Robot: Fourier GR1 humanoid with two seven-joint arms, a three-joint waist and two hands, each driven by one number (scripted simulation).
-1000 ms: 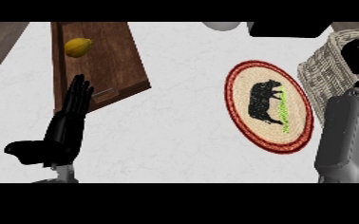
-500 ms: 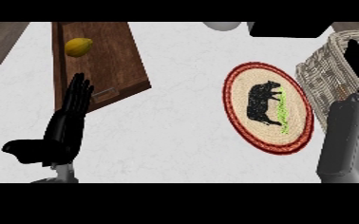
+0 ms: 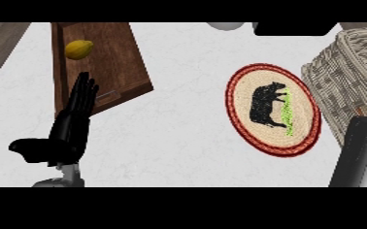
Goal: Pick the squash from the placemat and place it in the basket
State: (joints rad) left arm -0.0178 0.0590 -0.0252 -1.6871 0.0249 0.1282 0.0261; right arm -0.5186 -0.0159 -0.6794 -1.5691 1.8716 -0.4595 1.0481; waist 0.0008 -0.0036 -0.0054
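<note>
Retreat step: left hand rests, fingers straight; I cannot read the right hand beside the placemat. Next: finish the retreat.

Counter: board, placemat, basket.

Right arm lower in view

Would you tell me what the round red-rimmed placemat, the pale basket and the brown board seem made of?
The round red-rimmed placemat looks like coiled straw or fibre, matt, by its ringed texture. The pale basket seems woven wicker: interlaced strands show. The brown board appears dark-stained wood, with visible grain.
</note>
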